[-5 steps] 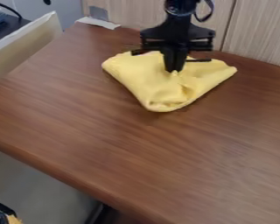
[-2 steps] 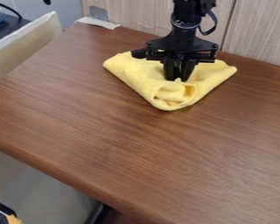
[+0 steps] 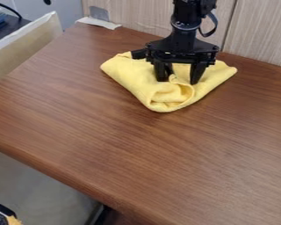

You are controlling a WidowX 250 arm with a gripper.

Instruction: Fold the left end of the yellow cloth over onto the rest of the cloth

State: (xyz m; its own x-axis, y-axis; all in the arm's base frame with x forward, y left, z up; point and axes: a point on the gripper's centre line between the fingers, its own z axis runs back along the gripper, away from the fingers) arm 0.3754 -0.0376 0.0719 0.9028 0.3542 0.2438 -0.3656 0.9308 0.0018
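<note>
"as we look in, the fingers are spread apart — black gripper (image 3: 178, 81) right over the yellow cloth (image 3: 131, 78)!"

"and where's that cloth?"

"lying folded on the brown tabletop (image 3: 131, 154), up at the far side — near the wood-grain panels (image 3: 257, 35) behind."

Cloth (image 3: 128, 75) lies on table (image 3: 131, 149), toward its back edge, gripper (image 3: 178, 82) over it. Wall (image 3: 257, 37) behind table. Strip (image 3: 99, 23) at table's back left corner. Board (image 3: 27, 46) to the left, probably a desk (image 3: 16, 26) beyond.
</note>
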